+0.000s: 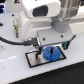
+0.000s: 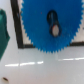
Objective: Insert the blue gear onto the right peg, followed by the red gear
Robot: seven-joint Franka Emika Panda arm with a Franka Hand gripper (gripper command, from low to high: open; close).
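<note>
The gripper [image 1: 46, 48] hung low over the grey plate [image 1: 34, 60], its dark fingers [image 1: 40, 48] reaching down at the blue gear [image 1: 50, 52]; whether they clenched it or had let go could not be told. The blue gear lay over the plate toward the exterior view's right. In the wrist view the gear [image 2: 50, 22] filled most of the frame, with a dark slot and a pale round spot [image 2: 54, 30] at its hub. A dark green finger pad of the gripper hung just beside the plate's black border [image 2: 19, 25]. White table [image 1: 30, 75] lay open around the plate
</note>
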